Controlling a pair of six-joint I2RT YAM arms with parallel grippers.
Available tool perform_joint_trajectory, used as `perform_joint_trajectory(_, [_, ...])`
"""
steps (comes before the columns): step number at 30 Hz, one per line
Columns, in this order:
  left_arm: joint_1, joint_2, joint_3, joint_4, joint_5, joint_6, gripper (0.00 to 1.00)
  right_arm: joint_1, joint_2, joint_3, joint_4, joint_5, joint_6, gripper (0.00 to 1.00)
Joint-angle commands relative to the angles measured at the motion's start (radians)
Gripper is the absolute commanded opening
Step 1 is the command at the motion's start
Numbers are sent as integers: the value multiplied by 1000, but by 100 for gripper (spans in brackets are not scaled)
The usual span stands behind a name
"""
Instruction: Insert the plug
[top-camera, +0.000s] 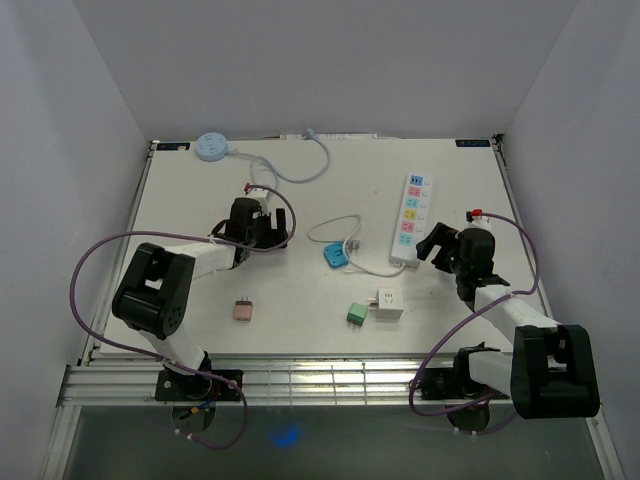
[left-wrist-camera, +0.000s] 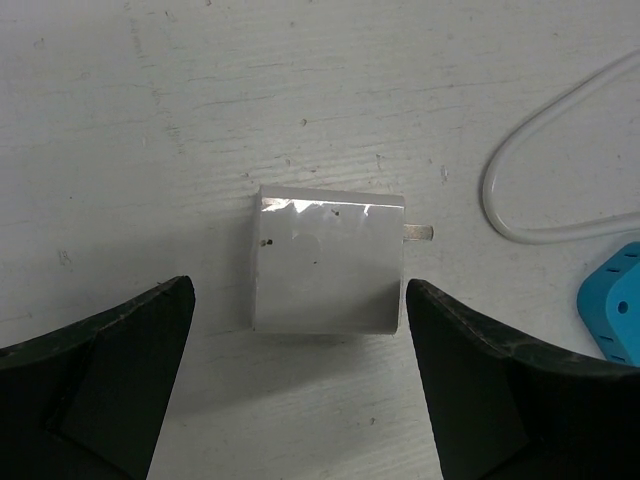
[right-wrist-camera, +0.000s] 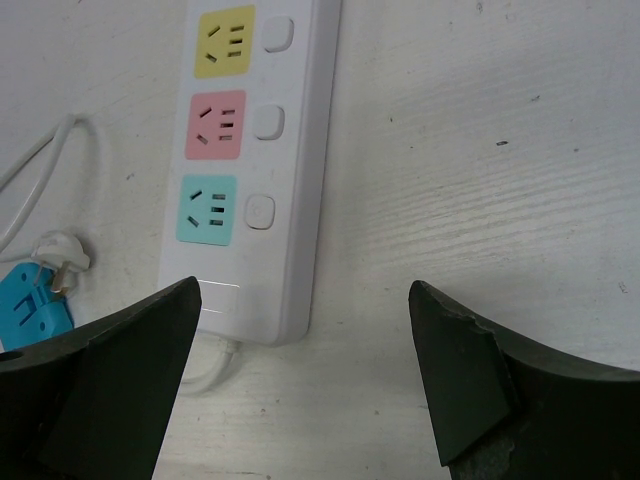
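A white cube plug (left-wrist-camera: 325, 265) lies on the table with a metal prong (left-wrist-camera: 418, 234) pointing right. My left gripper (left-wrist-camera: 300, 320) is open and low over it, one finger on each side of the plug, not touching it. In the top view the left gripper (top-camera: 272, 228) hides that plug. The white power strip (top-camera: 410, 220) has coloured sockets; its yellow, pink and teal sockets (right-wrist-camera: 208, 210) show in the right wrist view. My right gripper (right-wrist-camera: 305, 300) is open and empty at the strip's near end (top-camera: 432, 245).
A blue adapter beside the plug of a white cable (left-wrist-camera: 560, 170) lies between the arms. A white adapter (top-camera: 388, 303), a green plug (top-camera: 357, 314) and a pink plug (top-camera: 243, 310) lie near the front. A round blue-white hub (top-camera: 212, 146) sits at the back.
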Motion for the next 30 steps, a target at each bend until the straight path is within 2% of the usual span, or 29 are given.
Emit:
perform_joint_trajectory(1, [-9,5,34,-22,2,25,98,4,2,37,24,-16,-11,89])
perform_joint_trajectory(15, [-47,31,53,-29,19,51,93,4,5,37,22,-14,-9,89])
perform_joint_trajectory(18, [-56,38,61,-31,4,58,82,4,3,37,22,-13,-9,89])
perform_joint_trajectory(23, [-75,48,72,-34,-8,83,75,4,5,37,22,-13,-8,89])
perform_joint_trajectory(24, [-82,48,72,-34,-10,85,67,4,5,37,22,-13,-8,89])
perform_joint_trajectory(27, [-94,31,66,-34,-8,83,55,4,6,38,21,-14,-9,89])
perform_joint_trajectory(30, [-110,-3,44,-19,1,81,50,4,9,47,19,-24,-12,89])
